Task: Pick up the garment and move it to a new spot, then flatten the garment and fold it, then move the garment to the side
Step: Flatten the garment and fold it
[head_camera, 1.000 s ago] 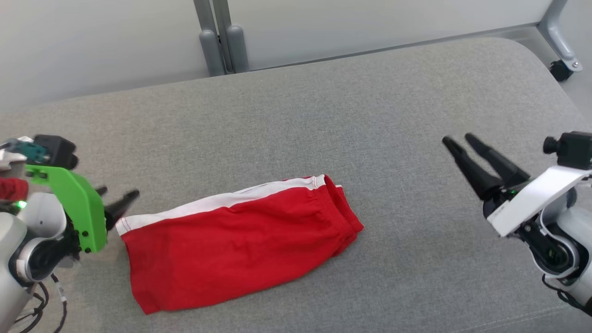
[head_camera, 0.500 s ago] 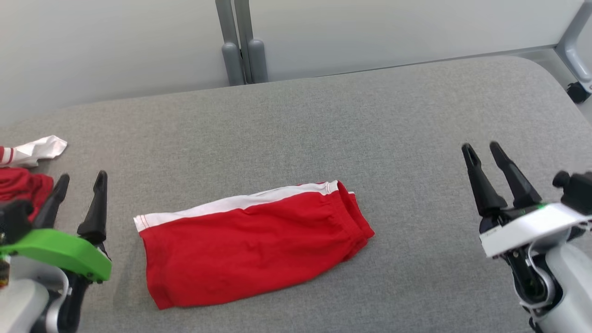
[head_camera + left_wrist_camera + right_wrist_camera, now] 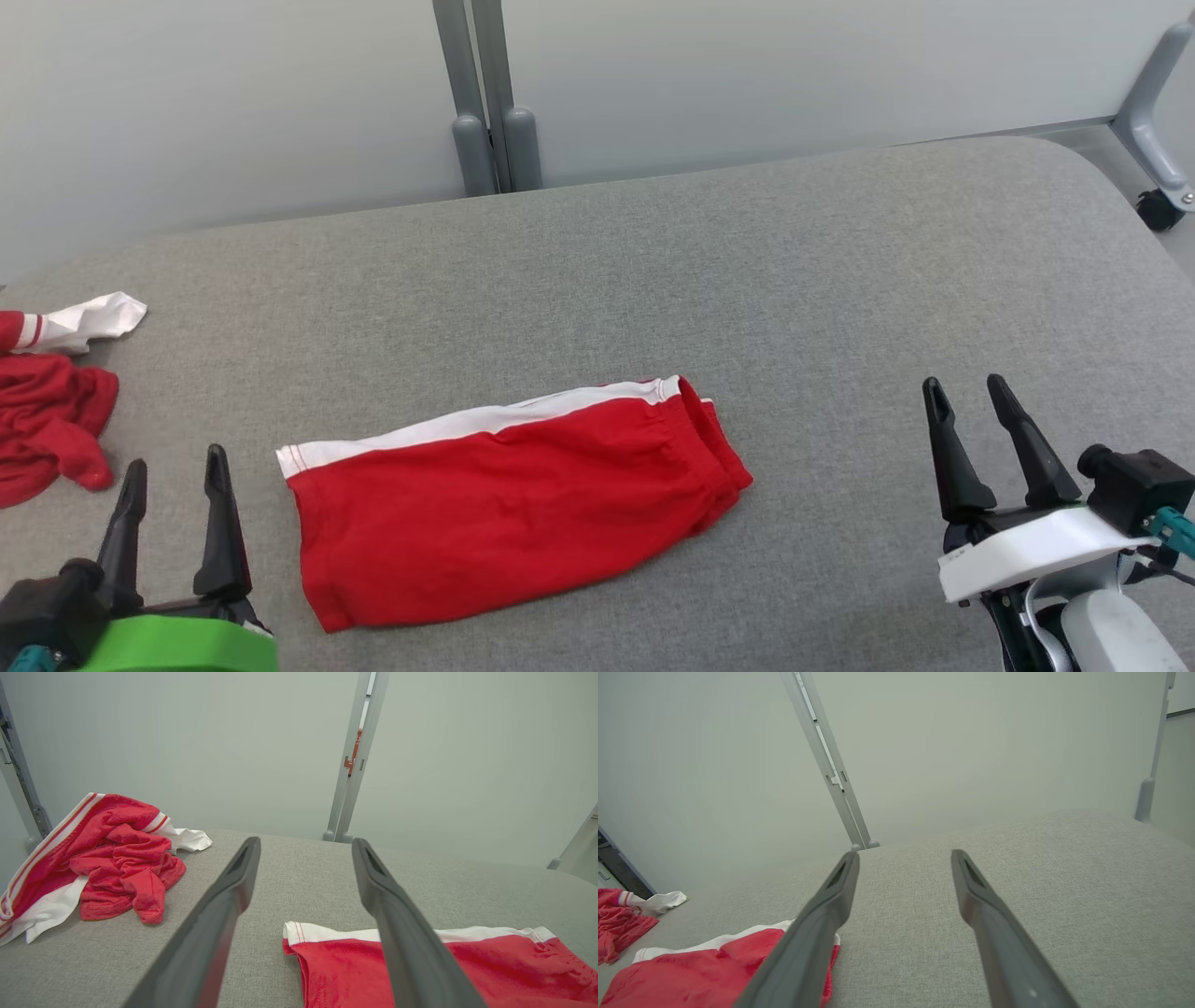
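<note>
A folded red garment (image 3: 509,499) with a white band along its far edge lies flat on the grey padded table (image 3: 709,271), a little left of centre. It also appears low in the left wrist view (image 3: 420,966) and at the lower left of the right wrist view (image 3: 700,970). My left gripper (image 3: 177,462) stands open at the lower left, just left of the garment's corner, holding nothing. At the lower right my right gripper (image 3: 962,387) is open and empty, well clear of the cloth.
A crumpled heap of red and white clothes (image 3: 47,411) lies at the table's left edge, also in the left wrist view (image 3: 98,858). Grey partition posts (image 3: 485,103) stand behind the table, and a castor leg (image 3: 1158,187) at the far right.
Both arms have drawn back toward the lower edge and now point up the picture. The camera has shifted slightly, and my left gripper has uncovered more of the clothes heap. The garment lies unmoved.
</note>
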Robot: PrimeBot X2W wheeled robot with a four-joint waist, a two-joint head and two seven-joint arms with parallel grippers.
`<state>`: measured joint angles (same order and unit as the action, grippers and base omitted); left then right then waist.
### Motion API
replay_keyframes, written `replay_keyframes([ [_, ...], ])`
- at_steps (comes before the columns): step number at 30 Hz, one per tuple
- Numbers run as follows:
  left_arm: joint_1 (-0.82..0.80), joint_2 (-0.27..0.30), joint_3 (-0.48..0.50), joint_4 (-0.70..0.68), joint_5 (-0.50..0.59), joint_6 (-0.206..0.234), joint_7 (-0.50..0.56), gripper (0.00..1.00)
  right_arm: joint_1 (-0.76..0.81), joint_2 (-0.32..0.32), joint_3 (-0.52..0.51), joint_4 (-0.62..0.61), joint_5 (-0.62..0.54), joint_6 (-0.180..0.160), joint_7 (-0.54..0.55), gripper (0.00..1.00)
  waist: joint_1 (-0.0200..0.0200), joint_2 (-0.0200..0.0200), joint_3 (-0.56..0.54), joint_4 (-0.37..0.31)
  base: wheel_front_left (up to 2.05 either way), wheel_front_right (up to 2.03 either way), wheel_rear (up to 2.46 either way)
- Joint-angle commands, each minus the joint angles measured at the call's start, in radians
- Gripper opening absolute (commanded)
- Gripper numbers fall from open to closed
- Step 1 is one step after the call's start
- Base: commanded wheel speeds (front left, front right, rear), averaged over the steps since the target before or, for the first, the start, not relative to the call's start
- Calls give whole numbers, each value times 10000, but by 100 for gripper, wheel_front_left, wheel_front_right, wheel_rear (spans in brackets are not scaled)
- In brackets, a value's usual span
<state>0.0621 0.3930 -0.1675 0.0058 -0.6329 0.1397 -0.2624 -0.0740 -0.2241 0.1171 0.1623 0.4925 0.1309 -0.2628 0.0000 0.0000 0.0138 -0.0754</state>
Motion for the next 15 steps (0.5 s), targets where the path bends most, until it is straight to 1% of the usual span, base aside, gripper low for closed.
replay_keyframes([
  [1, 248, -258, 227, -95, 427, -259, -27, 100, 145, 85, -40, 9, -174, -4, -25, 100, 0, 0, -10, 19, 0, 0, 0],
  [2, 390, -545, 480, -90, 797, -435, -28, 100, 248, 164, -46, 41, -328, -4, -25, 100, 0, 0, -21, 58, 0, 0, 0],
  [5, 702, -1237, 940, 240, 1454, -1038, -27, 100, 401, 292, 92, 269, -685, -4, -25, 100, 0, 0, -46, 149, 0, 0, 0],
  [7, 715, -1584, 1256, 557, 1865, -1469, -30, 100, 347, 353, 225, 417, -800, -4, -25, 100, 0, 0, -62, 220, 0, 0, 0],
  [9, 689, -1896, 1520, 820, 2068, -1799, -29, 100, 187, 326, 360, 602, -874, -4, -25, 100, 0, 0, -69, 283, 0, 0, 0],
  [11, 574, -2109, 1746, 983, 2334, -2053, -29, 100, -44, 278, 547, 854, -960, -4, -8, 100, 0, 0, -72, 365, 0, 0, 0],
  [15, 291, -2445, 1975, 1191, 2689, -2371, -29, 100, -624, 342, 1023, 1388, -847, -4, 449, 100, 0, 0, 17, 585, 0, 0, 0],
])
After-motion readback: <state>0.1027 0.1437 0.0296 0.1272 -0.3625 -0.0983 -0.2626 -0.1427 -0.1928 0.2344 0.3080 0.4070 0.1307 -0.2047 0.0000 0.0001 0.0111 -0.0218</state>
